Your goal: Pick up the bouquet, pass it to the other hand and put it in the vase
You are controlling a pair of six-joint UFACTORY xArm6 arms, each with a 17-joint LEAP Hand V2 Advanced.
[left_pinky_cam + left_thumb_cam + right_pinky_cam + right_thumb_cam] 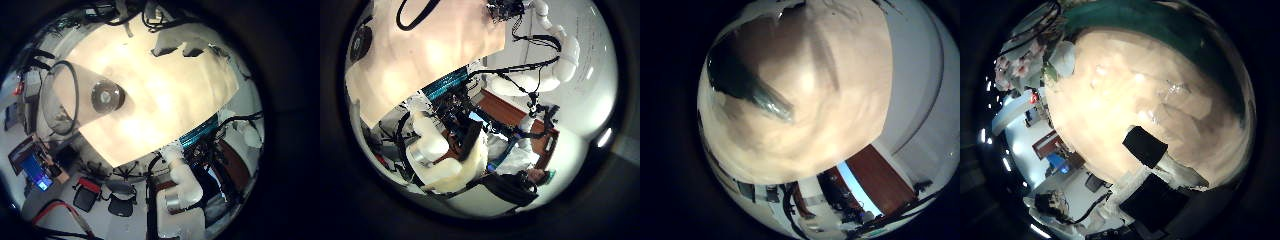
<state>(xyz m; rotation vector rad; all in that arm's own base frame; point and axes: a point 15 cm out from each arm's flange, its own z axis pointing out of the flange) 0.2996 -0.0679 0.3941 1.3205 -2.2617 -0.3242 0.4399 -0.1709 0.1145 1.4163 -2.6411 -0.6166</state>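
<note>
In the left little finger side palm view a clear glass vase stands on the table, well below my left hand. The left hand's fingers reach in at the edge, relaxed, with nothing between them. In the right thumb side palm view the bouquet, blossoms and leaves, is in my right hand, close against the palm. The right hand holds it above the table. Its dark green wrapped end crosses the right little finger side palm view.
A white robot arm stands at the table's edge; it also shows in the left thumb side palm view. Beyond the table are chairs and a wooden desk.
</note>
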